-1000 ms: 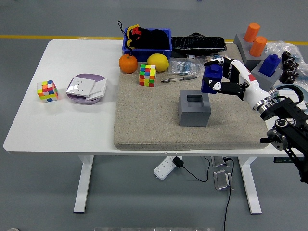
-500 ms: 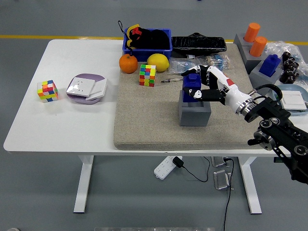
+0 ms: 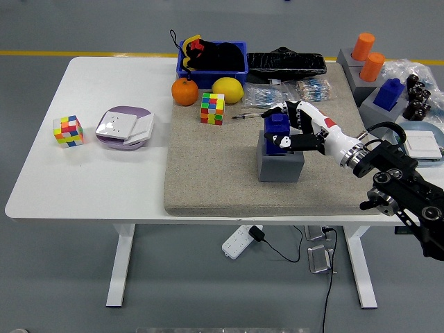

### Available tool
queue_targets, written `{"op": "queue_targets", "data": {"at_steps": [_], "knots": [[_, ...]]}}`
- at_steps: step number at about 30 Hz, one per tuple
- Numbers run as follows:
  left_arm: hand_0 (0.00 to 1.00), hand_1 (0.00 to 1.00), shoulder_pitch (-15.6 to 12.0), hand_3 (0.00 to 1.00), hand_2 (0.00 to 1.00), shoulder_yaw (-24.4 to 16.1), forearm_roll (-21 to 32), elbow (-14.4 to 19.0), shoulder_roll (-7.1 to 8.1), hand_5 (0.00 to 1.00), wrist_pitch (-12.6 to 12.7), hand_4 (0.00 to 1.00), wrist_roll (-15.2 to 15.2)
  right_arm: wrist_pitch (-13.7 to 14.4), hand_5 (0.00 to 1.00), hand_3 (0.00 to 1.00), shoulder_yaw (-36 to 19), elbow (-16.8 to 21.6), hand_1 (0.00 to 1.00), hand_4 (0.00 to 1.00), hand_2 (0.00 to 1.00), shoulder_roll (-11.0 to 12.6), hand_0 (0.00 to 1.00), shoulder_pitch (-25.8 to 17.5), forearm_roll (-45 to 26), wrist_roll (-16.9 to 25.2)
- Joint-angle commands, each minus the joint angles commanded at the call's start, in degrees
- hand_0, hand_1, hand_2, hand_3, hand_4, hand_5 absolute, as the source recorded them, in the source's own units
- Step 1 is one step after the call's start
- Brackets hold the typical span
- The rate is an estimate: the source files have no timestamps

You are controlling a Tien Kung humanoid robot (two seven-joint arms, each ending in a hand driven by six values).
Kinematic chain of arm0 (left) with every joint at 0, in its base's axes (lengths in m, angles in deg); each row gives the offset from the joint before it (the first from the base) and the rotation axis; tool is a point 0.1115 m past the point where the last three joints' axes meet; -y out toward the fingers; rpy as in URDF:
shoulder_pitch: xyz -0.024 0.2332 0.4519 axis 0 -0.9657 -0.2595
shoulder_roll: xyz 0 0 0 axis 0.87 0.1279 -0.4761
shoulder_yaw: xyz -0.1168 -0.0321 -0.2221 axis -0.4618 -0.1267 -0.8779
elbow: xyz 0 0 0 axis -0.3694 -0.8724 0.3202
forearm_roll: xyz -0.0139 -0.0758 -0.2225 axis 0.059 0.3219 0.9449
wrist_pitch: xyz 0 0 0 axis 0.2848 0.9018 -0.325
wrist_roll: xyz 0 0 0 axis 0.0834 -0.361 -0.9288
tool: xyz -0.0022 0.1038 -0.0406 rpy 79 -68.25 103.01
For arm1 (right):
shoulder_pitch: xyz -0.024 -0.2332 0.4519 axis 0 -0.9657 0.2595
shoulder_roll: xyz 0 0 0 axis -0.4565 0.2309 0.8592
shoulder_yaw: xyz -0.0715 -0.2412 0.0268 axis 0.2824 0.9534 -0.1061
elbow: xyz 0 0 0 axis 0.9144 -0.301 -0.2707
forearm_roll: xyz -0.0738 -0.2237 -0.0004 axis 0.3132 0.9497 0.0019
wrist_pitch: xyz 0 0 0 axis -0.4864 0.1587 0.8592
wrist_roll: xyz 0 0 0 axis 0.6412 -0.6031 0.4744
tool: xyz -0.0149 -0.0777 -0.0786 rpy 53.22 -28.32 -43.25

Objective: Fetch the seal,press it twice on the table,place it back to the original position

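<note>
The blue seal [image 3: 277,126] is held over the slot on top of the grey block holder [image 3: 279,164] in the middle of the grey felt mat [image 3: 208,173]. My right hand [image 3: 286,125] comes in from the right and its fingers are curled around the seal, thumb in front and fingers behind. My left arm does not show.
A Rubik's cube [image 3: 213,108], an orange [image 3: 184,91], a lemon [image 3: 227,89] and a pen [image 3: 250,114] lie at the mat's back. A blue bin [image 3: 211,57] and a black tray [image 3: 286,64] stand behind. Grey blocks with orange and blue seals [image 3: 374,76] are at the right. Another cube [image 3: 68,130] and a purple box [image 3: 123,127] are on the left.
My right hand carried the blue seal left and down from above the mat's right side to the grey holder, where it is now held over the slot.
</note>
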Motion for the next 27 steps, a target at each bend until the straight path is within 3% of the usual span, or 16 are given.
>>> {"op": "queue_targets", "data": {"at_steps": [27], "knots": [[0.824,0.816,0.12,0.823,0.785,0.02,-0.13,0.08,0.04,0.424,-0.10,0.754,0.01,0.11,0.002,0.557,0.76,-2.87,0.536,0.619,0.539,0.47,0.686,1.29,0.54,0.45]]}}
